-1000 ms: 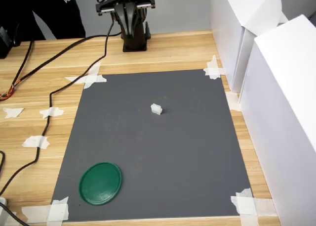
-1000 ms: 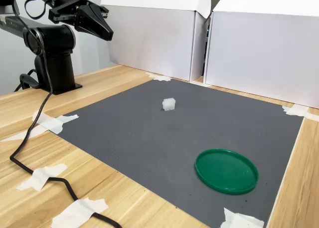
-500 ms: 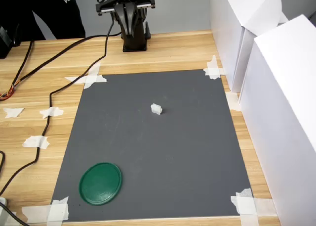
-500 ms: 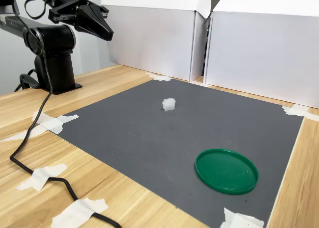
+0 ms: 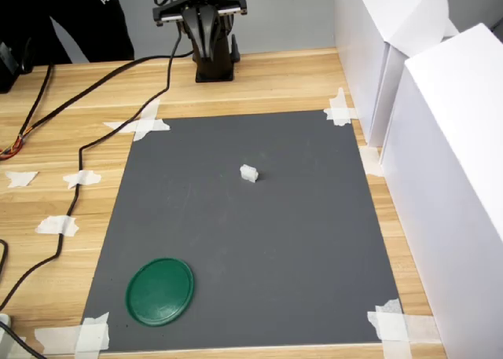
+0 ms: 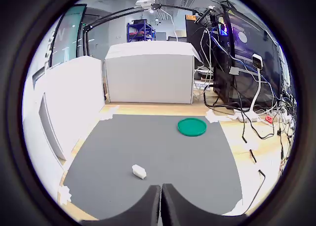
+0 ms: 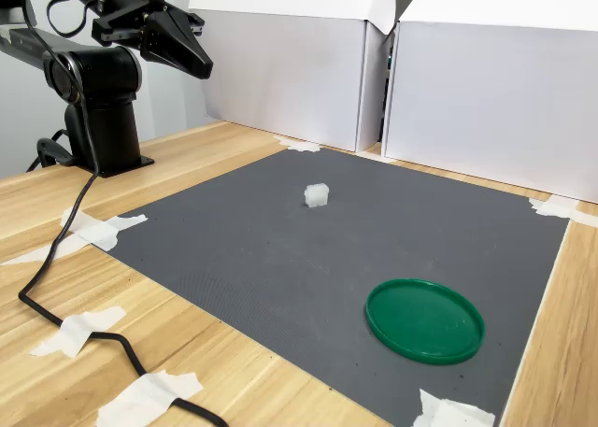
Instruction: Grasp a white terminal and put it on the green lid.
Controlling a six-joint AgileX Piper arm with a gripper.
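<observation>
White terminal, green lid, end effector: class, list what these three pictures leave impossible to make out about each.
- White terminal: too small in all views to show its slots or pins.
- Green lid: its underside is hidden against the grey mat.
- End effector: in the wrist view the frame edge cuts off all but the fingertips; in the first exterior view the top edge crops the arm.

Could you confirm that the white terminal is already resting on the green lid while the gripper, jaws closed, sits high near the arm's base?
Not quite: the white terminal lies on the bare grey mat, well apart from the green lid, as the first exterior view shows. The rest holds: the gripper sits high near the arm's base, and the wrist view shows its jaws closed.
</observation>
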